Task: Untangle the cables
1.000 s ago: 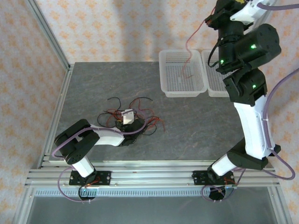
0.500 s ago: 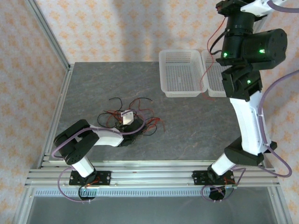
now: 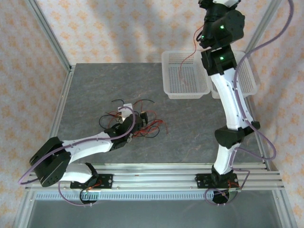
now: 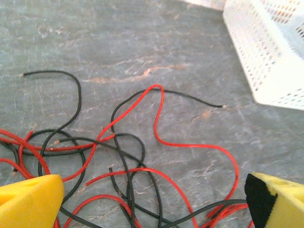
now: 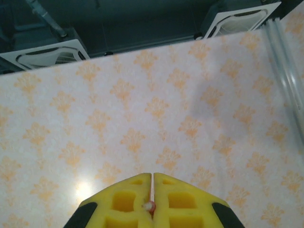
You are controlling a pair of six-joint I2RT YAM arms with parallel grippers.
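The cables [image 3: 145, 124] lie as a small clump of thin red and black wires on the grey table [image 3: 190, 128]. My left gripper [image 3: 129, 118] hovers low over the clump, open. In the left wrist view the loops [image 4: 124, 156] spread across the table between and beyond my left gripper's [image 4: 152, 204] yellow fingers [image 4: 28, 202]. My right arm [image 3: 221, 28] is raised high above the baskets. In the right wrist view my right gripper [image 5: 152, 176] is shut on the end of a red wire [image 5: 151, 207]. This red wire [image 3: 183, 70] hangs down into the left basket [image 3: 186, 94].
Two white mesh baskets stand side by side at the table's back right, the right one [image 3: 250, 81] partly behind my right arm. The left basket's corner [image 4: 270, 57] stands close to the wires. Metal frame posts [image 3: 50, 35] edge the table.
My left arm has lifted up over the clump and its jaws have widened. My right arm has swung left, carrying the red wire back over the left basket.
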